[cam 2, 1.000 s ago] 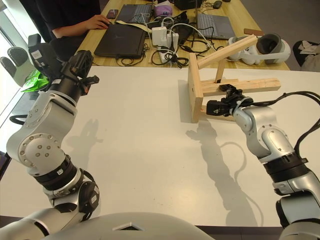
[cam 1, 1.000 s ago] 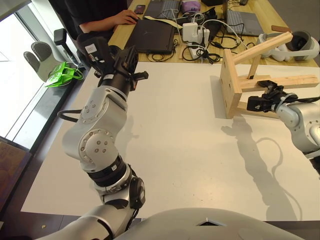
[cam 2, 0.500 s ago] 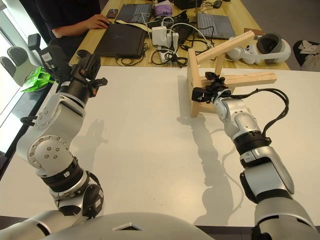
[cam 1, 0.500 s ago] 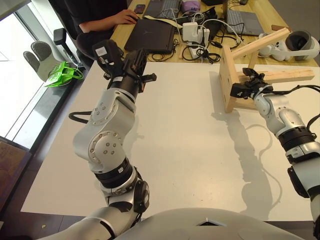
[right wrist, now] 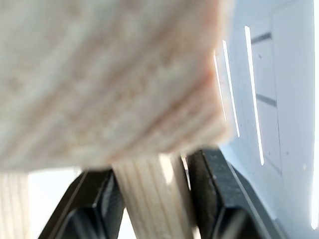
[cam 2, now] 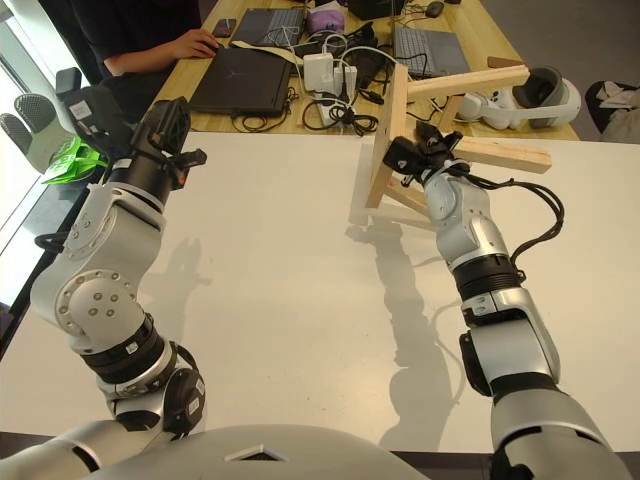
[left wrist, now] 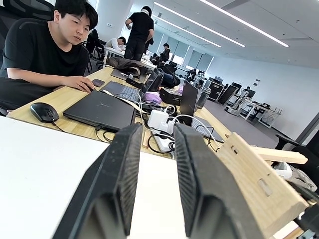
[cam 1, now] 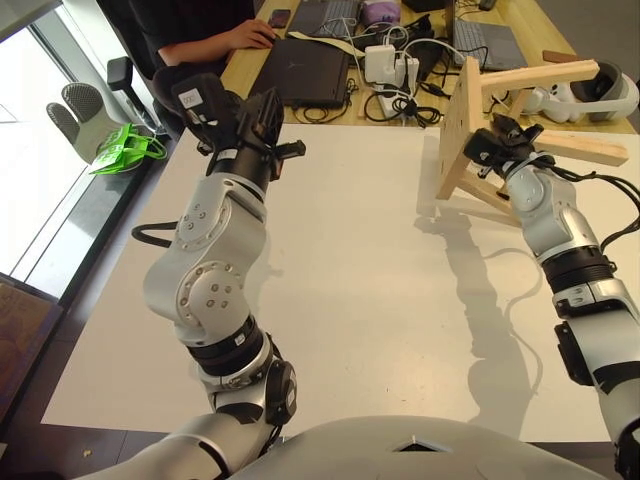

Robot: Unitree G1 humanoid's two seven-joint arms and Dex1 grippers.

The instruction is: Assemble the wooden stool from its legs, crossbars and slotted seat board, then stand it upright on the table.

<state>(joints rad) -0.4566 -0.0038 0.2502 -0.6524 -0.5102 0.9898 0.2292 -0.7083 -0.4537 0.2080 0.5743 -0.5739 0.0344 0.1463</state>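
The wooden stool (cam 1: 455, 130) stands tilted at the far right of the white table (cam 1: 360, 300). Its seat board leans on one lower edge and its legs (cam 1: 540, 75) point to the right, off the surface. My right gripper (cam 1: 492, 137) is shut on a wooden bar of the stool just behind the seat board. In the right wrist view both black fingers (right wrist: 94, 209) clamp that bar (right wrist: 149, 199). My left gripper (cam 1: 272, 128) hangs raised over the table's far left corner, open and holding nothing. The left wrist view has its fingertips (left wrist: 158, 130) apart, with the stool (left wrist: 259, 184) beyond them.
Behind the table's far edge runs a wooden desk (cam 1: 250, 60) with laptops (cam 1: 305, 72), a tangle of cables and chargers (cam 1: 395, 75) and a white headset (cam 1: 610, 90). A person's hand rests there. A green bag (cam 1: 125, 148) lies on the floor at the left.
The right gripper has tipped the stool up from lying on its side, raising the legs and swinging it toward the far edge. The left arm has shifted slightly.
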